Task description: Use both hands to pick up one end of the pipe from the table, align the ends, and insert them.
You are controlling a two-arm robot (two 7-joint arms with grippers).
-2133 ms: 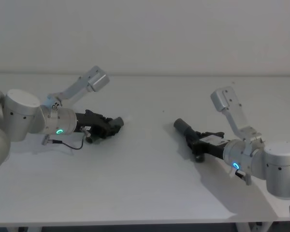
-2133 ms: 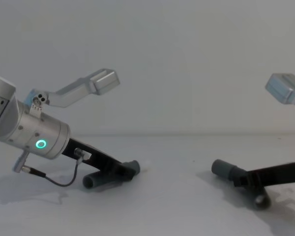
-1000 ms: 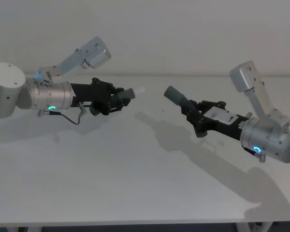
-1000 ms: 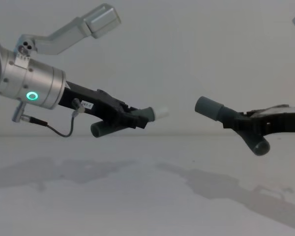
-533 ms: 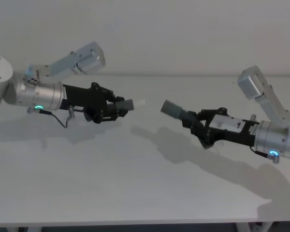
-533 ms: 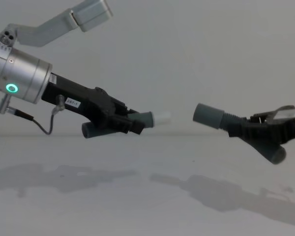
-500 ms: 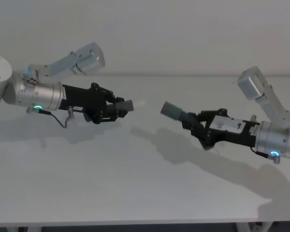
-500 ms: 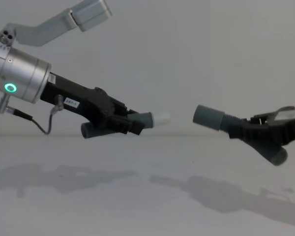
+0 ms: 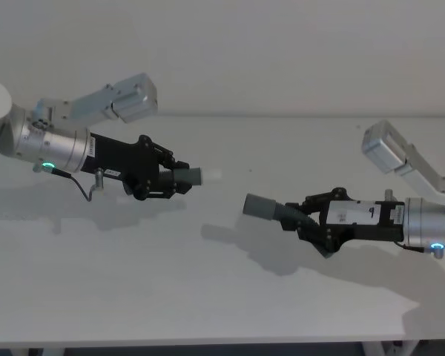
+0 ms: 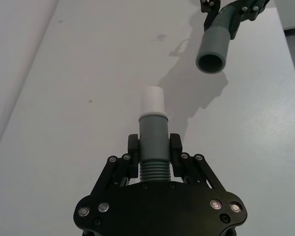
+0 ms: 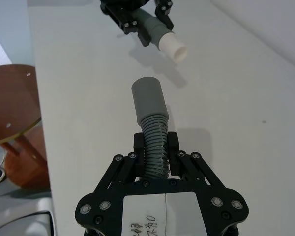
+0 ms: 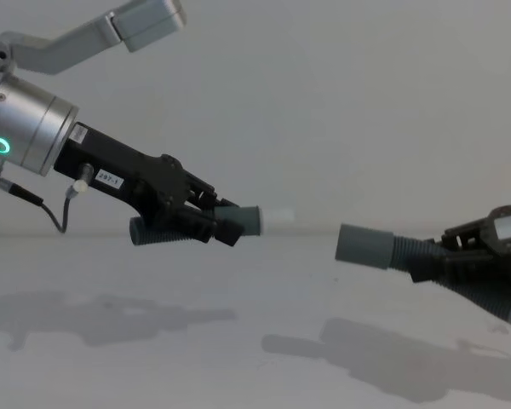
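Hose pieces [image 9: 282, 213] aloft in left gripper [image 9: 179, 179], right gripper [image 9: 302, 220] (cuffs [image 9: 193, 176] apart).

At the bottom centre of the frame, the left hand [image 10: 154, 146] clamps a ribbed hose piece [image 10: 153, 167] between its black jaws. The hose's grey cuff [image 10: 152, 132] and white tip [image 10: 153, 101] point up the frame. In the upper right, a second hose piece [image 10: 213, 46] shows its open mouth, apparently held by the right hand [image 10: 230, 7], which the edge crops. Both hang over the white worktop [image 10: 88, 73], well apart.

Ribbed grey left pipe piece [image 10: 153, 142] has a white tip [image 10: 152, 101]; right pipe piece [image 11: 151, 110] all grey; table [image 9: 208, 297] white.
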